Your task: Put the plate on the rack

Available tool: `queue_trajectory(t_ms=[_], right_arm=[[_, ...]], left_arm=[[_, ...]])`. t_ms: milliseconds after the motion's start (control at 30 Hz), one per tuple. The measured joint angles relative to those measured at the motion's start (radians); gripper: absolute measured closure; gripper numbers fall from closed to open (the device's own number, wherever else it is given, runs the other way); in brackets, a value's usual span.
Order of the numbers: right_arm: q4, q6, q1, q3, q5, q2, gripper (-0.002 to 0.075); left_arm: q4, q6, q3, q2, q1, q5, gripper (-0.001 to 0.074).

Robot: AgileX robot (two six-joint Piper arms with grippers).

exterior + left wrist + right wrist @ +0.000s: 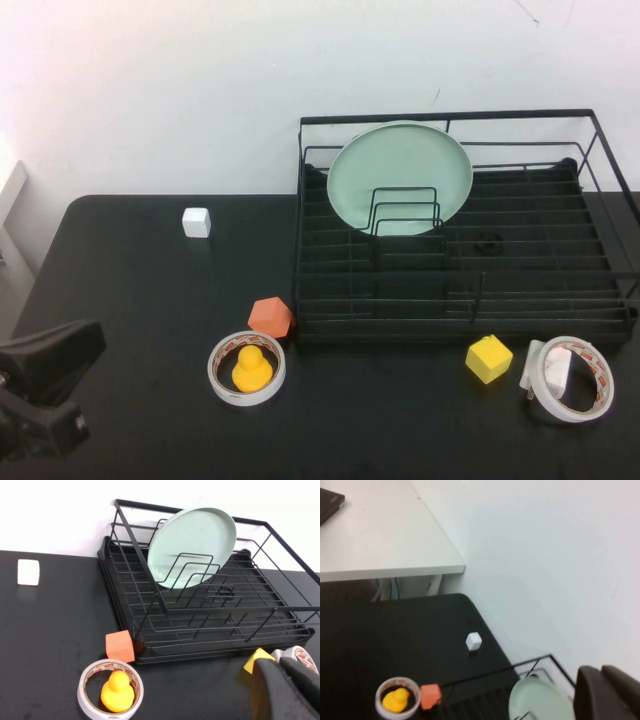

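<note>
So the plate (400, 172) is already sitting in the rack (540, 262), standing on edge and leaning back against the upright wire dividers in the rack's left half, toward the far edge of the table (130, 300). Looks to me like the main job is basically done; nothing is holding the plate and it seems to rest on its own. The left gripper (45, 395) is parked way back at the near left corner of the tabletop, well apart from the rack, and it has nothing in it; its jaws are fully shut. The right gripper (610, 695) only peeks in at the edge of its own wrist view, up high over the table with the plate below it, also with nothing visibly in it, and its jaws are shut too. The rest of the stuff is untouched clutter: a white cube (196, 222) near the far left, an orange block (270, 316) touching the rack's near left corner, a yellow duck (251, 370) sitting inside a tape ring (246, 368), a yellow cube (488, 358) and another tape roll (570, 378) along the near edge on the right. What's left, I'd guess, is just the arms settling back to rest.
</note>
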Motion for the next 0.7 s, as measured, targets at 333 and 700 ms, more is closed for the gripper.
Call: queue_trajectory(t_ms=[333,700], right_arm=[[-0.002,-0.035,0.0,0.526,-0.24,-0.462,0.0718],[-0.108,0.119,0.0,0.901,-0.406,-0.844,0.0721]], left_arm=[[0.0,0.003,0.0,0.0,0.0,0.0,0.0736],[0.0,0.003,0.0,0.0,0.0,0.008,0.0736]])
